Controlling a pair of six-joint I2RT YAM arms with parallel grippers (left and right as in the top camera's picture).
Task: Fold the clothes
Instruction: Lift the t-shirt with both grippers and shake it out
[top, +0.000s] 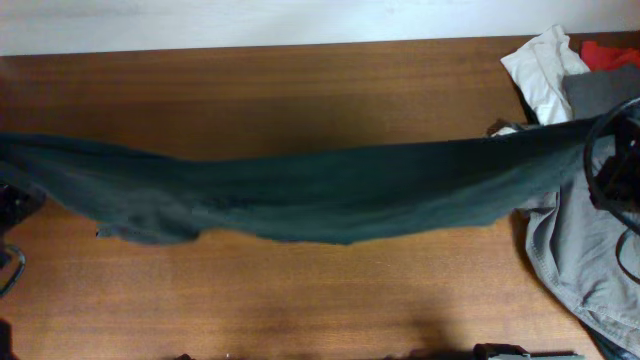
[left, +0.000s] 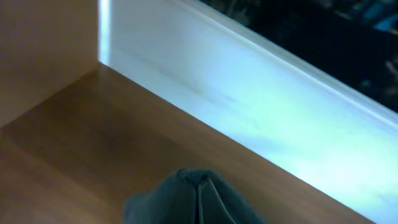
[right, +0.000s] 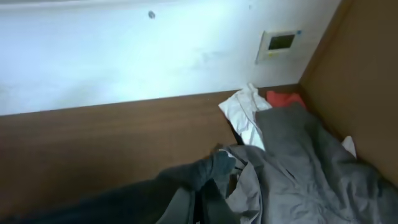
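Stretching from left to right across the counter (top: 300, 90), the dark T-shirt (top: 330, 190) forms one long, sagging band with its two ends drawn out to the side edges of the overhead view. The left fingers are clenched on its left end; the left wrist view shows them and a puckered bunch of cloth at the bottom. The right fingers grasp the right end, where the right arm (top: 612, 170) stands above a crumpled grey garment (top: 580, 260). A white garment (top: 540, 65) and a red cloth (top: 612, 52) lie at the far right corner. Whether the shirt's sagging middle touches the wood cannot be told.
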